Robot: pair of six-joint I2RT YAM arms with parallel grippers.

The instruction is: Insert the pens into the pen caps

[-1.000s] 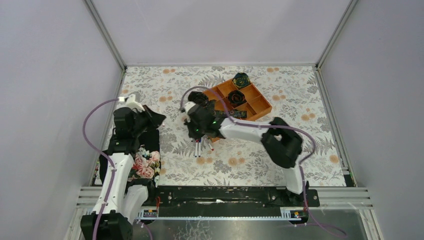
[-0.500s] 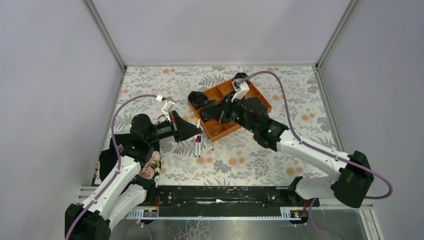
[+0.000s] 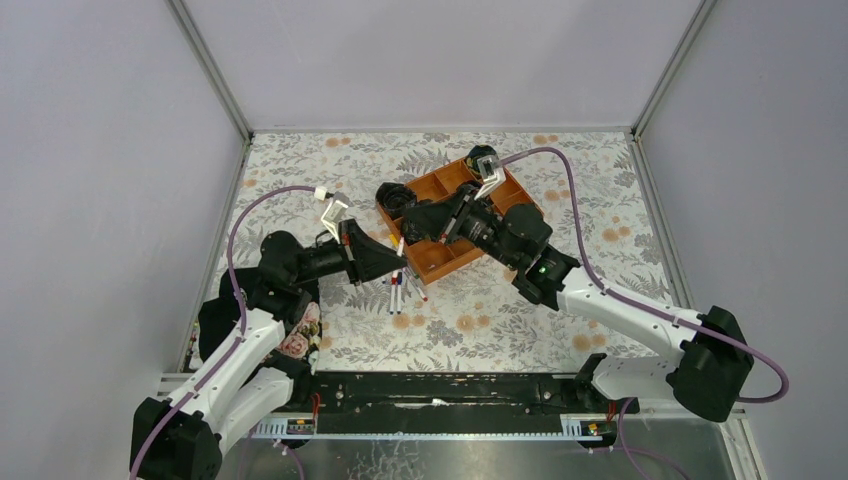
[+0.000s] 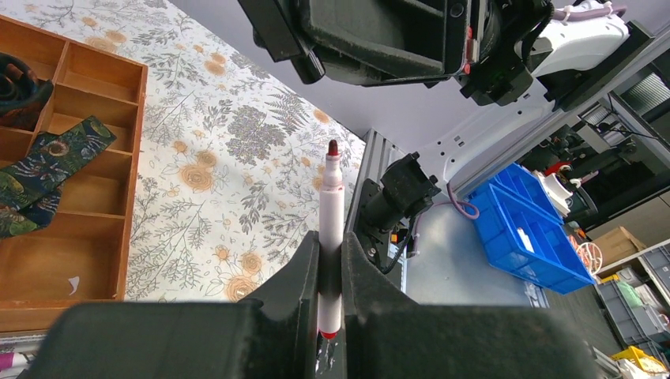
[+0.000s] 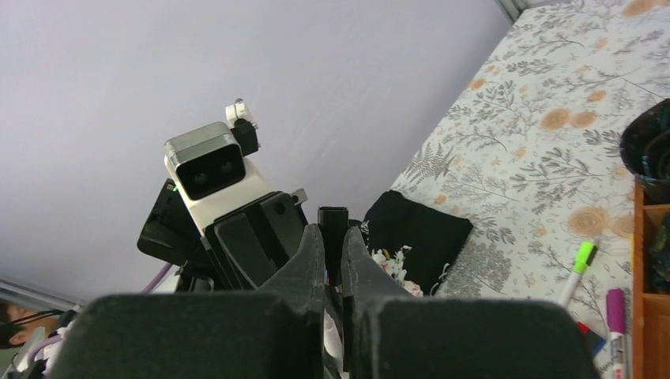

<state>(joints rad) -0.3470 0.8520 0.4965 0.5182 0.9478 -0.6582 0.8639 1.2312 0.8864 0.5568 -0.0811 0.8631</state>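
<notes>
My left gripper (image 4: 330, 241) is shut on a white-barrelled pen (image 4: 330, 189), whose red tip points away toward the right arm. My right gripper (image 5: 332, 233) is shut on a small black pen cap (image 5: 333, 215) that sticks out beyond its fingertips, facing the left wrist camera. In the top view the left gripper (image 3: 390, 262) and the right gripper (image 3: 413, 230) meet nose to nose over the table's middle. Several more pens (image 3: 400, 292) lie on the cloth just below them, among them one with a neon green cap (image 5: 583, 257) and one with a magenta cap (image 5: 615, 305).
An orange wooden compartment tray (image 3: 440, 262) holding dark rolled fabric (image 3: 484, 158) sits right behind the right gripper. A black floral cloth (image 3: 300, 330) lies at the left near the left arm's base. Grey walls close in three sides of the table.
The left arm has swung out from the left edge to the middle. The right arm has left the pens and now reaches in over the tray; it is still moving slowly, while the left arm barely moved in the last half second.
</notes>
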